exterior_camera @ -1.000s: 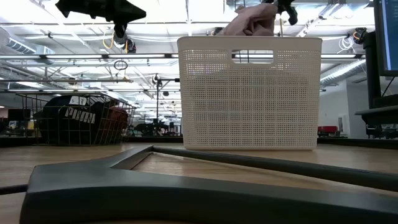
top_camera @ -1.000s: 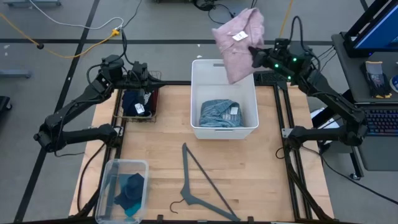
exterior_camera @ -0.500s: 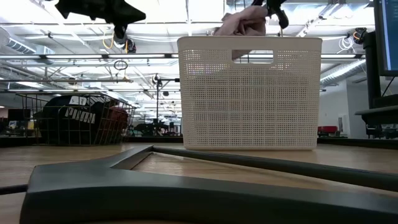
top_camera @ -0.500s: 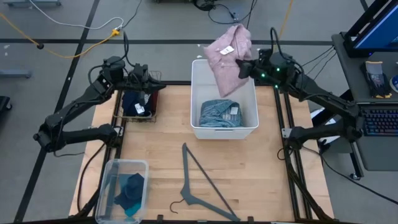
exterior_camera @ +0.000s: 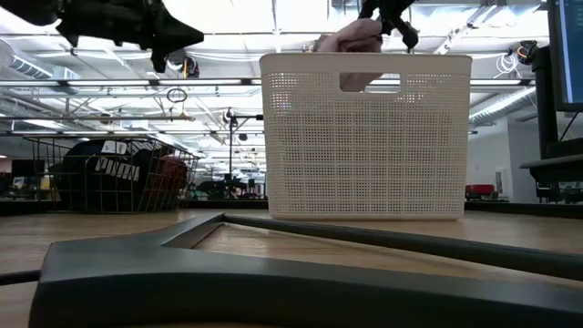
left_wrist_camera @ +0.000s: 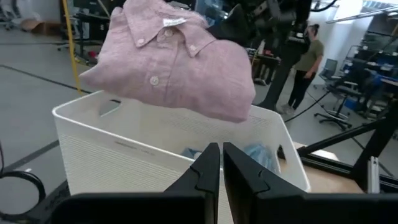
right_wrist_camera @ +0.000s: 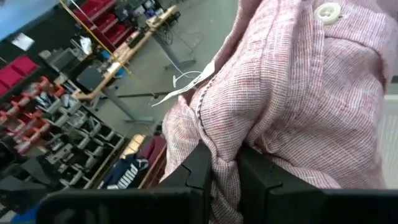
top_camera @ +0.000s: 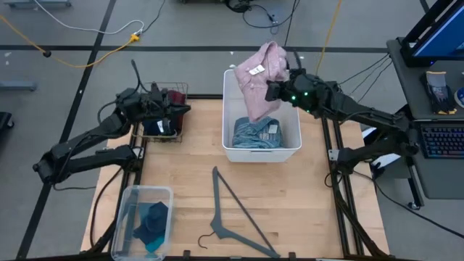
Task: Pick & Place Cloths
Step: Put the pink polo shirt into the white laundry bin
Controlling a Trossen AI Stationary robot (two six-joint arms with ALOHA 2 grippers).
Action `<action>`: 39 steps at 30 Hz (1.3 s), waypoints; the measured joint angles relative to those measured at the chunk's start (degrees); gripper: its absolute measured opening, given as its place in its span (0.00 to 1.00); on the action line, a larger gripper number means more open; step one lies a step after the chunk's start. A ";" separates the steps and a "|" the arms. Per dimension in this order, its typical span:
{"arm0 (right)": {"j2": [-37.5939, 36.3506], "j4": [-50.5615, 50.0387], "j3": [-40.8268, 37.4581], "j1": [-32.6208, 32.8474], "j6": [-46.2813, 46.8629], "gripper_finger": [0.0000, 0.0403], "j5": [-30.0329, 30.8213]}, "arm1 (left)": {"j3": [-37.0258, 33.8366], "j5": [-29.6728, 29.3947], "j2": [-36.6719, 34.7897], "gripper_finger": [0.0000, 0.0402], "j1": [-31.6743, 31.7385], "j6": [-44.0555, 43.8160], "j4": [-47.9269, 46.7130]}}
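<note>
Holding the pink shirt (top_camera: 259, 85) pinched in the right gripper (top_camera: 273, 90) fingers above the white basket (top_camera: 288, 151) at the table's far edge, you next lower and release; left gripper (top_camera: 176, 110) fingers pressed together.

arms (top_camera: 94, 138): dark, jointed | right wrist: green lights | fingers (left_wrist_camera: 208, 163): black, angular

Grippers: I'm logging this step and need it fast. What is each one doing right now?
Left gripper: shut, holding nothing, above the wire basket.
Right gripper: shut on the pink shirt, over the white bin.
</note>
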 joint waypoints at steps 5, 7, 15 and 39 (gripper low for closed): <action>1.93 -2.65 0.00 2.91 3.19 0.09 4.71 | -3.11 -2.65 -4.15 0.05 -2.37 -1.22 0.11; 2.55 -4.46 0.00 4.03 5.08 0.09 6.62 | -3.97 -3.82 -5.58 0.05 -3.28 -1.28 0.07; 5.73 -7.63 0.00 7.98 11.16 0.09 12.59 | -7.07 -6.33 -10.69 0.05 -5.05 -1.46 -0.46; 21.14 -12.87 0.00 8.75 22.62 0.18 10.05 | -7.36 -5.82 -12.22 0.05 -12.88 0.13 -9.78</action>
